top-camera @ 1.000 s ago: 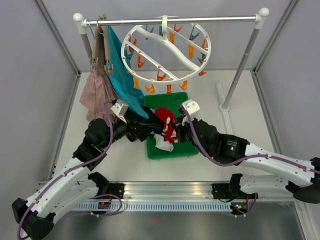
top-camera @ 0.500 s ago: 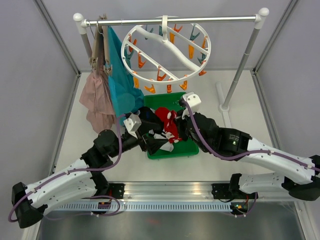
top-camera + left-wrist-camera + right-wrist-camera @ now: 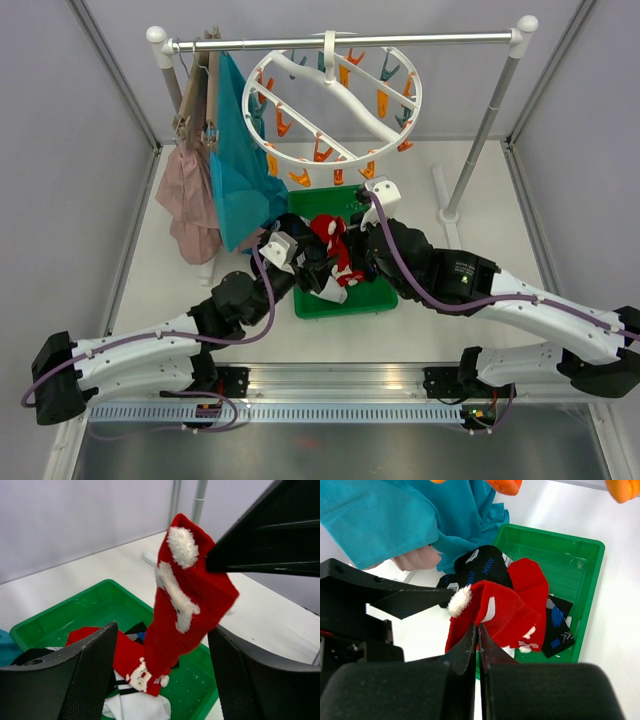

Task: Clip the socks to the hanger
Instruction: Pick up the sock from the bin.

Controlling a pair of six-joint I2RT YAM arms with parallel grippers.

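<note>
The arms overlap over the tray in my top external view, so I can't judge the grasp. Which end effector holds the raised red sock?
Observer: The right end effector; its wrist camera shows it pinched shut on the edge of the red sock.
Operator: And the left?
Observer: The left end effector is open, one finger each side of the dangling sock.
Operator: Is the sock clear of the tray?
Observer: Its lower end hangs over a second red sock in the green tray; contact unclear.

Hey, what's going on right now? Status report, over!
Right end effector shut on red sock, held above tray. Left end effector open, close beside it. No sock on hanger yet. Path up looks clear.
</note>
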